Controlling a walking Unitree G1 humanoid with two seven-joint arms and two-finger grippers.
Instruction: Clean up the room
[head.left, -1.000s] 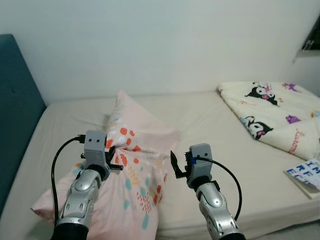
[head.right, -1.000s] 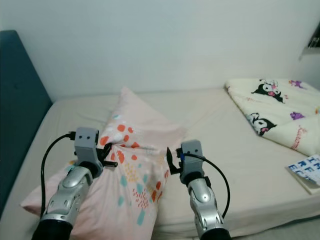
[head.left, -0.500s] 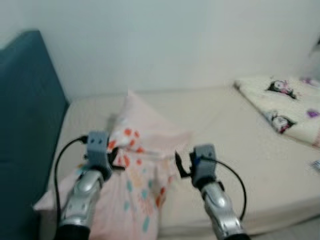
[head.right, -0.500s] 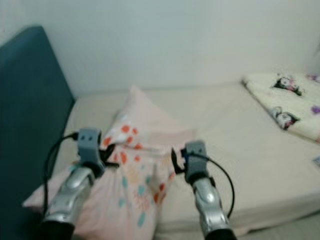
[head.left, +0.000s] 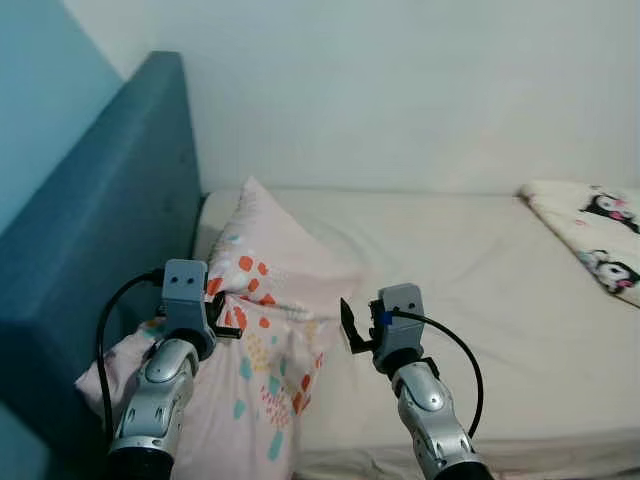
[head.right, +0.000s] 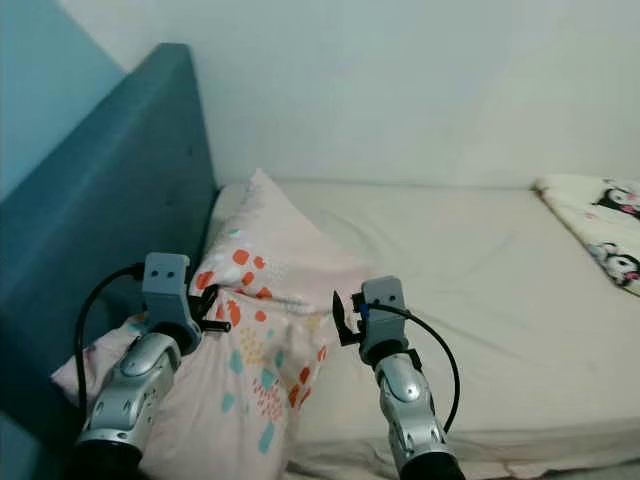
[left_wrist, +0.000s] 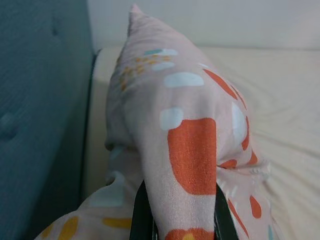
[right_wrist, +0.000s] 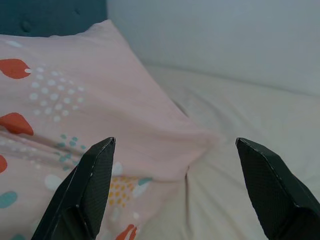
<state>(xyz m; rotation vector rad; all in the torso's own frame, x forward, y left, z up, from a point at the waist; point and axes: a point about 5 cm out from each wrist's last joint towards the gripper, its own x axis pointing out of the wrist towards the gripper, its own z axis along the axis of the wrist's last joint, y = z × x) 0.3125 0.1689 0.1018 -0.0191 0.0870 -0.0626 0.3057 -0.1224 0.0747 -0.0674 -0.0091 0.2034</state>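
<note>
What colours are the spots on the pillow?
The pillow is pale pink with orange-red, light blue and yellow spots, clearest in the left wrist view.

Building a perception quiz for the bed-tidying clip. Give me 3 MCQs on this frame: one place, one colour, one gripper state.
1. Where is the pillow?
A. held up next to the headboard
B. on the floor
C. on the folded blanket

2. What colour is the headboard?
A. white
B. teal blue
C. red

3. What is the left gripper doing?
A. hanging open over the mattress
B. pinching a fold of the pillow
C. holding a book

Answers:
1 A: the pillow is held up by the left gripper beside the headboard.
2 B: the padded panel is teal.
3 B: the left wrist view shows fabric clamped between the fingers; the right gripper is spread open.
</note>
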